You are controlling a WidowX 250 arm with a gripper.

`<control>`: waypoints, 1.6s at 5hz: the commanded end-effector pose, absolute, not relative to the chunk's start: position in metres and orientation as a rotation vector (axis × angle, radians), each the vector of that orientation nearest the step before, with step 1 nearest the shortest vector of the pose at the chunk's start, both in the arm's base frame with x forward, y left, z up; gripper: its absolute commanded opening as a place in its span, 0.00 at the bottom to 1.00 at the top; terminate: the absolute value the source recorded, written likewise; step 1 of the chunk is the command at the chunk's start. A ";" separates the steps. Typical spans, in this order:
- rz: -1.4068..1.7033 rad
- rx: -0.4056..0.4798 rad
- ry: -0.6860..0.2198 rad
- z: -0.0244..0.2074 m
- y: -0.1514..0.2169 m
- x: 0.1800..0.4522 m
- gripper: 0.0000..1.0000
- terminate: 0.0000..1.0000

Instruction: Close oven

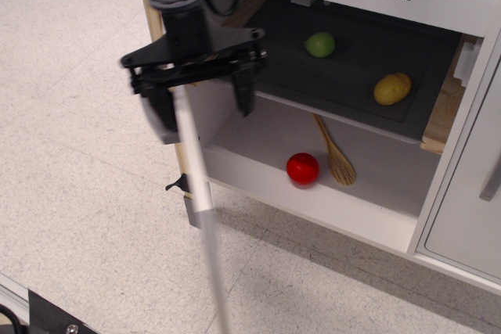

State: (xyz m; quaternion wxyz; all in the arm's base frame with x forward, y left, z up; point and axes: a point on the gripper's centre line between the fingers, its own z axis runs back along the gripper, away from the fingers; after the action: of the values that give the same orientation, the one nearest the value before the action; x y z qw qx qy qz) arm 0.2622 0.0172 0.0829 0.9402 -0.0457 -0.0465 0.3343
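The white toy oven (258, 185) stands open, its dark inner tray (344, 68) showing. Its door (205, 209) has swung partway in and shows edge-on as a thin white strip running down toward the floor. My black gripper (203, 115) is open at the door's top end. One of its fingers (160, 111) is on the outer side of the door and the other on the inner side, so the door edge lies between them. The door's window is hidden at this angle, but its grey handle shows behind the left finger.
A green ball (319, 44) and a yellow potato (391, 88) lie on the tray. A red ball (302, 168) and a wooden spoon (335, 154) lie on the oven floor. A plain white cabinet door (470, 224) with a grey handle (491, 177) is at right.
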 end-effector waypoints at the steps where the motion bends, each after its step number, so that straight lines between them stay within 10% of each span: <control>1: 0.675 -0.157 -0.130 0.098 -0.032 0.303 1.00 0.00; 3: 0.637 -0.174 -0.185 0.123 -0.069 0.325 1.00 0.00; 5: 0.423 -0.222 -0.146 0.143 -0.078 0.258 1.00 0.00; 8: 0.242 -0.143 -0.121 0.060 -0.064 0.236 1.00 0.00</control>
State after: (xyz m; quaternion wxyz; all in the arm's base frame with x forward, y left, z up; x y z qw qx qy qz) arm 0.2394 -0.0690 0.0472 0.9895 -0.0675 -0.0468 0.1192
